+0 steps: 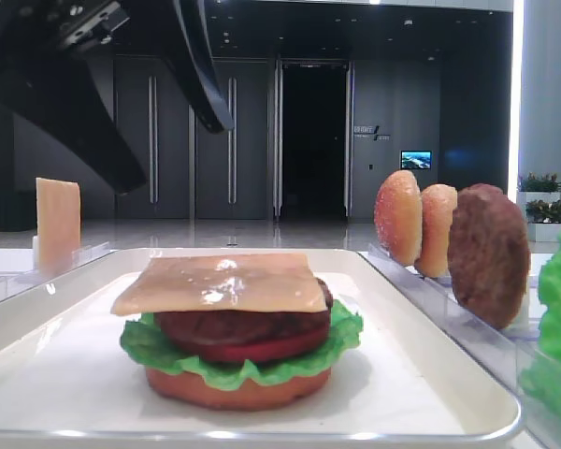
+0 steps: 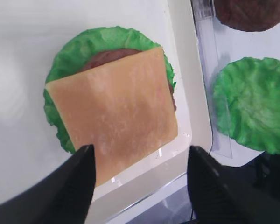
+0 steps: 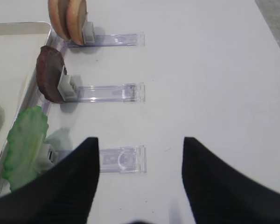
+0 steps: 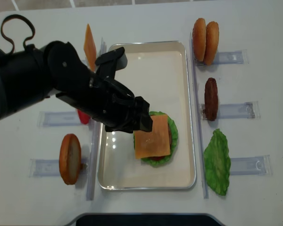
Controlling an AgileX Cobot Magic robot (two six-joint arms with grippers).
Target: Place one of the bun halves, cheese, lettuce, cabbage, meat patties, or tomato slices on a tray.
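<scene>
Left gripper (image 2: 137,186) spread, empty above cheese (image 2: 114,114), slice resting on burger in tray (image 4: 179,52); right gripper (image 3: 140,177) open, idle.

You see the cheese (image 1: 220,282) glossy and smooth, with wet-looking highlights. The lettuce (image 2: 65,60) is ruffled and slightly shiny. The tray (image 1: 449,393) is smooth white with a shiny rim. The racks (image 3: 107,92) are clear plastic, the worktop (image 3: 214,70) matt white.

Left arm (image 4: 61,84) is showing a bulky matte-black shell with rounded joint housings, and a black cable (image 4: 16,28) is looping off its rear, away from the tray (image 4: 188,117). Both grippers' fingers (image 3: 70,186) are showing black, smooth, tapered.
</scene>
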